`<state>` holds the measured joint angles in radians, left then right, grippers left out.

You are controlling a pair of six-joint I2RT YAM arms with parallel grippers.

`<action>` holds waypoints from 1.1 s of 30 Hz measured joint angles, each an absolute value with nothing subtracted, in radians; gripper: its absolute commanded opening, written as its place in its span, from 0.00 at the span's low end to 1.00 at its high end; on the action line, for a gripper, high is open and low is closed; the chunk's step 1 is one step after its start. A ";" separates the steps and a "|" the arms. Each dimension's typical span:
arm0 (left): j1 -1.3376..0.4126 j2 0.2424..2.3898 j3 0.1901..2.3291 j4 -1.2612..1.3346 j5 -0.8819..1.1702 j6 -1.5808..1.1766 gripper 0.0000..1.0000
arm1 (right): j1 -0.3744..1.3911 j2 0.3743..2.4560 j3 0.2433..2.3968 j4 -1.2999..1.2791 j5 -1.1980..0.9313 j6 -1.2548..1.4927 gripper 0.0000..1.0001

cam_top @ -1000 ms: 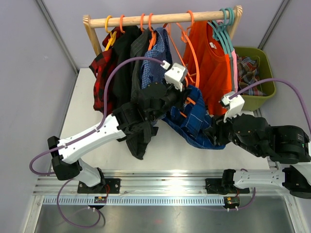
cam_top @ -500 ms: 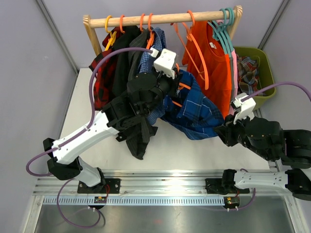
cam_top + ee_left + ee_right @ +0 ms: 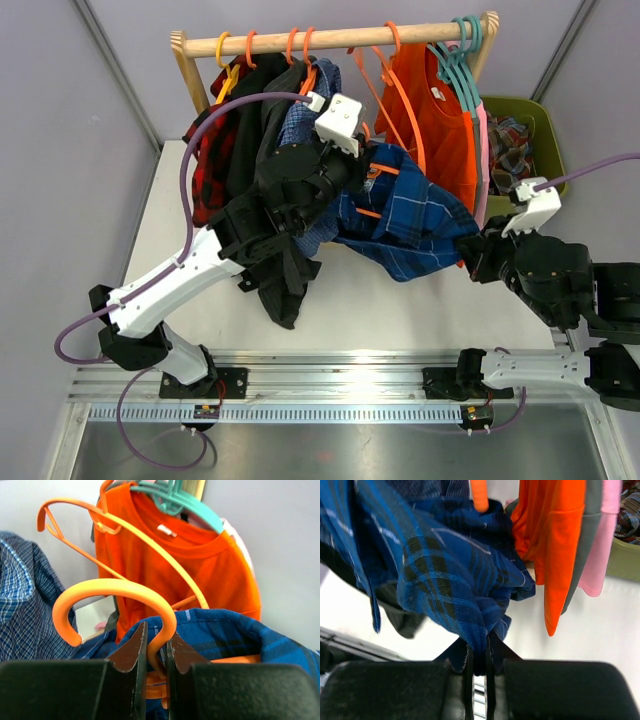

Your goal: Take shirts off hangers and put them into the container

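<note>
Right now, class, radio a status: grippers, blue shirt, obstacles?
Left gripper shut on orange hanger, off rail. Right gripper shut on dark blue plaid shirt. Orange shirt hangs before container.

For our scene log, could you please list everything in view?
table: one, white
wooden rail: one, pale, table's far end
red-black plaid shirt: one, rail's left end
black shirt: one, beside it
light blue check shirt: one, mid-rail
orange shirt: one, right of middle
pink shirt: one, rail's right end
dark blue plaid shirt: one, off the rail, between both grippers
orange hanger: one, inside it
container: one, olive green, far right, plaid shirt inside
empty orange hanger: one, on the rail
teal hangers: a few, rail's right end
yellow hanger: one, rail's left end
left gripper: black, shut on the orange hanger
right gripper: black, shut on the dark blue plaid shirt
</note>
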<state>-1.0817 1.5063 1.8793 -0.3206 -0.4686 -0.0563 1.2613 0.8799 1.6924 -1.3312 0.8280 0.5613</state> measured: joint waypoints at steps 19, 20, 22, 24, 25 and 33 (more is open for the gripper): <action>-1.077 1.341 1.736 -0.159 -0.560 0.110 0.00 | 1.271 0.845 1.741 -1.290 0.991 0.631 0.00; -1.069 1.315 1.730 -0.145 -0.582 0.122 0.00 | 1.271 0.832 1.754 -1.287 1.000 0.636 0.00; -1.069 1.265 1.724 -0.113 -0.596 0.143 0.00 | 1.271 0.818 1.775 -1.274 1.005 0.643 0.00; -1.076 1.225 1.718 -0.099 -0.598 0.155 0.00 | 1.273 0.816 1.787 -1.253 1.005 0.649 0.00; -1.076 1.209 1.713 -0.095 -0.604 0.158 0.00 | 1.273 0.820 1.788 -1.248 1.006 0.649 0.00; -1.066 1.167 1.691 -0.146 -0.634 0.101 0.00 | 1.272 0.865 1.736 -1.263 1.007 0.633 0.00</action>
<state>-1.0657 1.1667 1.6909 -0.1463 -0.6338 0.1009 1.2720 0.8654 1.7355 -1.2629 1.0065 0.6331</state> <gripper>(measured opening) 0.149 0.077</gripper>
